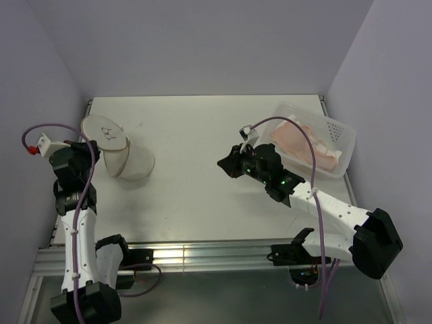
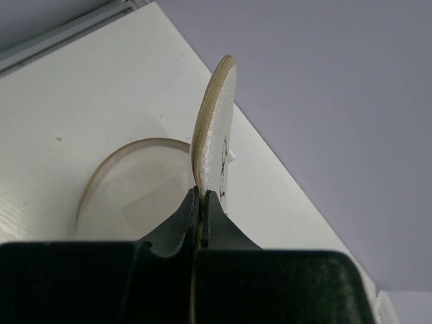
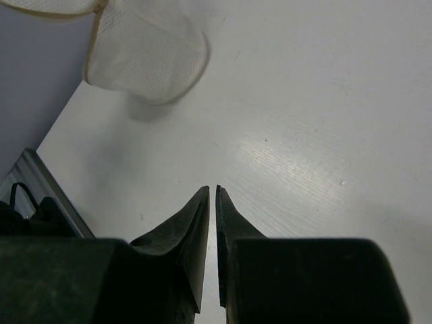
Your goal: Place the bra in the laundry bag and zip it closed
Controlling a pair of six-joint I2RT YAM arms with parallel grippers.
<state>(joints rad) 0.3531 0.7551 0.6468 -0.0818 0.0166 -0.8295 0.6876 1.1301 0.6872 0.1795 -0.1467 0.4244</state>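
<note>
1. The right gripper (image 3: pixel 210 192) hangs over the middle of the table (image 1: pixel 196 128). Its fingers are almost together and hold nothing.
2. The left gripper (image 2: pixel 201 196) pinches the edge of the lid (image 2: pixel 216 128), which stands up.
3. The laundry bag (image 1: pixel 131 160) sits open on the left.
4. The bra (image 1: pixel 304 138) lies in the clear bin (image 1: pixel 341 131), far right.

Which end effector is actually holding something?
The left end effector, pinching the rim of the laundry bag lid; the right end effector is closed on nothing.
</note>
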